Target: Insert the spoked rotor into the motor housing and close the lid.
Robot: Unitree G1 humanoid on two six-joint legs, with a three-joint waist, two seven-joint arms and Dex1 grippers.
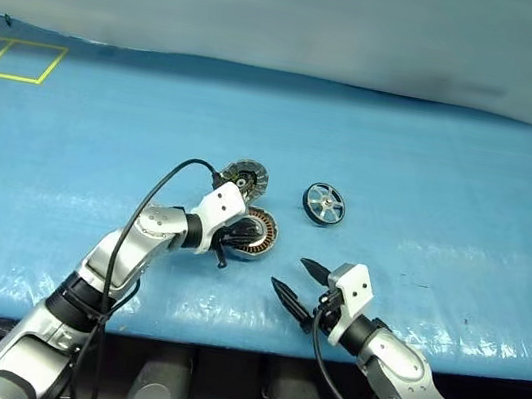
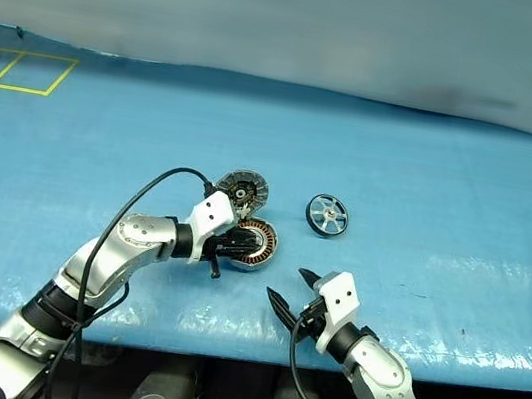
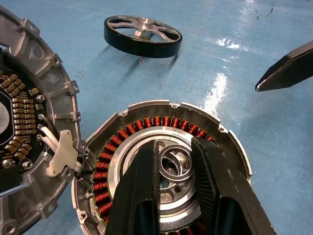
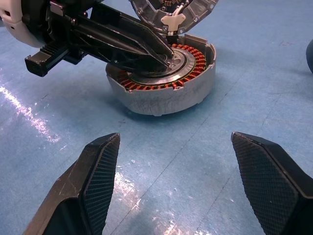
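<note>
My left gripper (image 3: pixel 178 193) sits over the silver centre of the motor housing (image 4: pixel 164 90), its two fingers only a little apart, one on each side of the central ring; I cannot tell if they press on the ring or only rest there; my right gripper (image 4: pixel 178 188) has its fingers wide apart and holds nothing, low over the blue mat (image 1: pixel 453 168), just in front of the housing.

The spoked rotor (image 1: pixel 324 204) is not yet inserted; it lies on the mat beyond my right gripper, near the housing but apart from it; it seems a little tilted, its spoked face turned up and toward me; being a disc it has no real long axis, only its short hub axis, which stands nearly upright.

The housing rests flat with its open side up, the copper windings exposed; the lid (image 1: pixel 246 174) stands open behind it at the hinge, inner face toward me.

I see some risks: if my left fingers stay in the centre, they block the seat for the rotor; if they leave roughly, they can drag the housing or scratch the windings; the rotor can roll away if I pinch its rim badly; the open lid may fall shut too early.
</note>
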